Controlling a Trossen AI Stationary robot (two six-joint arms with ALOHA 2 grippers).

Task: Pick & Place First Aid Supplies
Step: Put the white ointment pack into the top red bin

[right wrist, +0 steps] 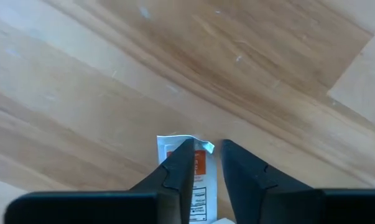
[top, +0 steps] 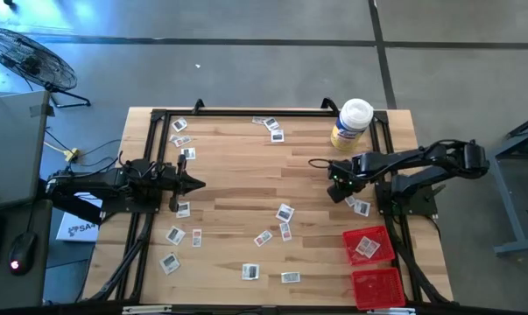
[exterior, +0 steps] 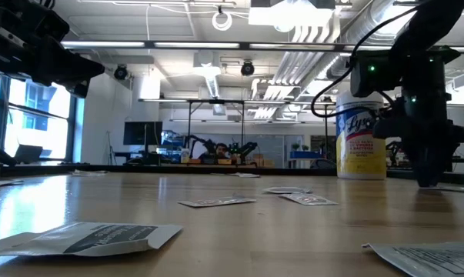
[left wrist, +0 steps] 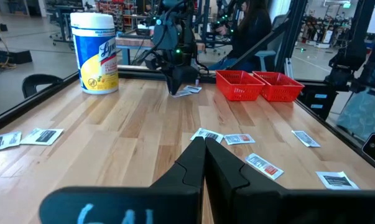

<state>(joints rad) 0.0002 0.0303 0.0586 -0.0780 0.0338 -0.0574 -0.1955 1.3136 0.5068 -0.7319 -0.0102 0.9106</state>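
Left hand (top: 196, 184): clenched on nothing, waiting at the tabletop's (top: 237, 175) left side; you can leave it there.
Right hand (right wrist: 206, 163): fingers a little apart and straddling a packet (right wrist: 199, 186), not yet gripping it by the look of it.
Packet position: flat on the tabletop, directly under and between your fingertips.
Handling: likely light, thin and limp, slick to pinch; take it by the near edge.
Long axis: runs along the hand's reach, short end pointing away from it.
Red trays (top: 369, 245): beside the right hand, close by.
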